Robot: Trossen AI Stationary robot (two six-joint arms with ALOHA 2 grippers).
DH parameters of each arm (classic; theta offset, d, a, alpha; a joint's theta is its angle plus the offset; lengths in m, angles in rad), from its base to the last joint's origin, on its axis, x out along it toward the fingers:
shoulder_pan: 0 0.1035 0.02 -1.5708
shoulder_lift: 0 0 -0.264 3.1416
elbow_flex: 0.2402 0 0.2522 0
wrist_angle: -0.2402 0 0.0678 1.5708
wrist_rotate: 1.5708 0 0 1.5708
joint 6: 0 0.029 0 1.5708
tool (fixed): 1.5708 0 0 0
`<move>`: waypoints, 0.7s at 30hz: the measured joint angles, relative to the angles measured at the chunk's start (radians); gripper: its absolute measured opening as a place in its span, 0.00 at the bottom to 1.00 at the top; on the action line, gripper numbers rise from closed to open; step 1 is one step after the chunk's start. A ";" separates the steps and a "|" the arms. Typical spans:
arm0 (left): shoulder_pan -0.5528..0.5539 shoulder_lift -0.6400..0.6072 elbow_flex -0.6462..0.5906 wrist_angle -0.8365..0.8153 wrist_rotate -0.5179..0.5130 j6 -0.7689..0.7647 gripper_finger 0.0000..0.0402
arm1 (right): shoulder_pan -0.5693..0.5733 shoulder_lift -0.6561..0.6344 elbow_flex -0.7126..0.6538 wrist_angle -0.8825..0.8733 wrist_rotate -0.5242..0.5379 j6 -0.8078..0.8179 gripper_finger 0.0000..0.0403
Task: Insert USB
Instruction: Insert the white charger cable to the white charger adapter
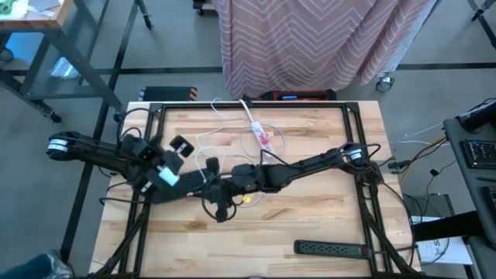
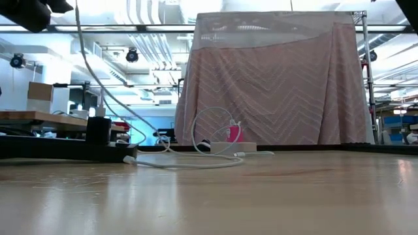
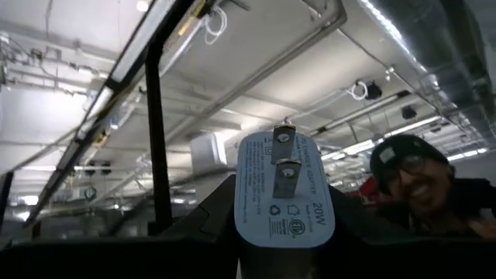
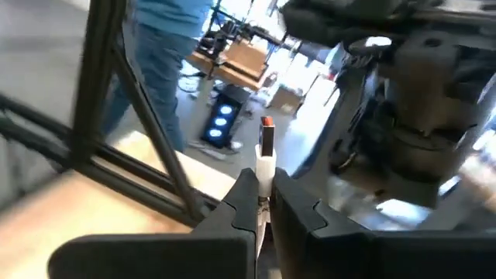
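My left gripper [image 3: 275, 256] clamps the charger [image 3: 277, 190]; right gripper [image 4: 262, 203] pinches the USB plug [image 4: 266, 155]. Align plug squarely with the port, then advance slowly.

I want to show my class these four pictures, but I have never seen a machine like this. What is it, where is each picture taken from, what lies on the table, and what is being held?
It is a robot with two dark arms at a wooden table. One picture looks straight down; one looks level across the tabletop; two come from cameras on the wrists.

From above, the left gripper and right gripper meet near the table's middle. The left wrist picture shows a white 20W charger held with its prongs facing the camera. The right wrist picture shows the right gripper's fingers pinching a white USB plug, pointed at the other arm.

On the table lie a white cable with a pink tag and a black power strip.
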 joint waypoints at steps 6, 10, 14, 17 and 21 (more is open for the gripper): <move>0.001 0.000 0.000 -0.119 0.060 0.070 0.25 | -0.029 -0.001 0.164 -0.255 -0.289 0.345 0.01; -0.001 0.000 0.000 -0.144 0.147 0.094 0.25 | -0.033 -0.001 0.205 -0.310 -0.446 0.507 0.01; -0.001 -0.002 -0.001 -0.195 0.161 0.128 0.25 | -0.039 -0.002 0.209 -0.297 -0.498 0.642 0.01; -0.002 0.004 -0.002 -0.236 0.190 0.196 0.25 | -0.044 0.000 0.209 -0.309 -0.514 0.685 0.01; -0.006 0.014 -0.002 -0.237 0.223 0.256 0.25 | -0.055 0.000 0.209 -0.305 -0.543 0.687 0.01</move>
